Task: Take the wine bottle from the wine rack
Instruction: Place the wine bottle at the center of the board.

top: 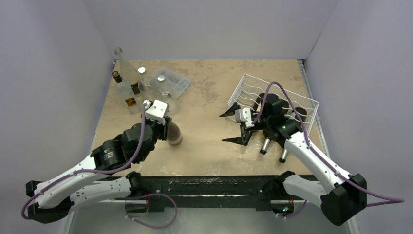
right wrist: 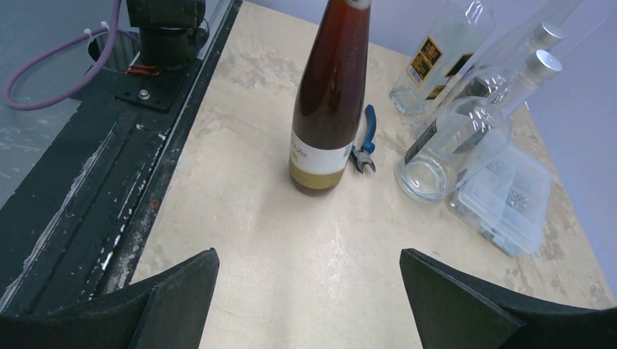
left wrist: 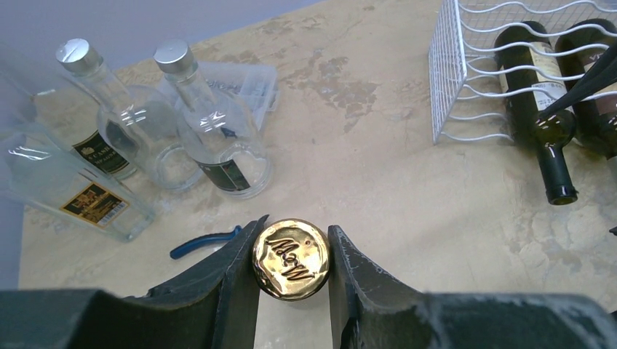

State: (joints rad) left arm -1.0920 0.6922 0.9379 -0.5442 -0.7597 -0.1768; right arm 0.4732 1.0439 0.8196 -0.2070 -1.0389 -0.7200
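Note:
A brown wine bottle (top: 174,134) with a cream label stands upright on the table, left of centre. My left gripper (top: 167,123) is shut on its gold cap (left wrist: 291,259), one finger on each side, seen from above in the left wrist view. The bottle also shows whole-bodied in the right wrist view (right wrist: 331,94). The white wire wine rack (top: 248,85) lies at the right; two dark bottles (left wrist: 540,94) rest in it, necks (top: 265,145) pointing to the near edge. My right gripper (top: 224,128) is open wide and empty, just left of the rack.
Several clear glass bottles (top: 127,83) stand at the back left, next to a clear plastic compartment box (top: 174,80). Blue-handled pliers (right wrist: 366,145) lie beside the brown bottle. The black base rail (top: 209,187) runs along the near edge.

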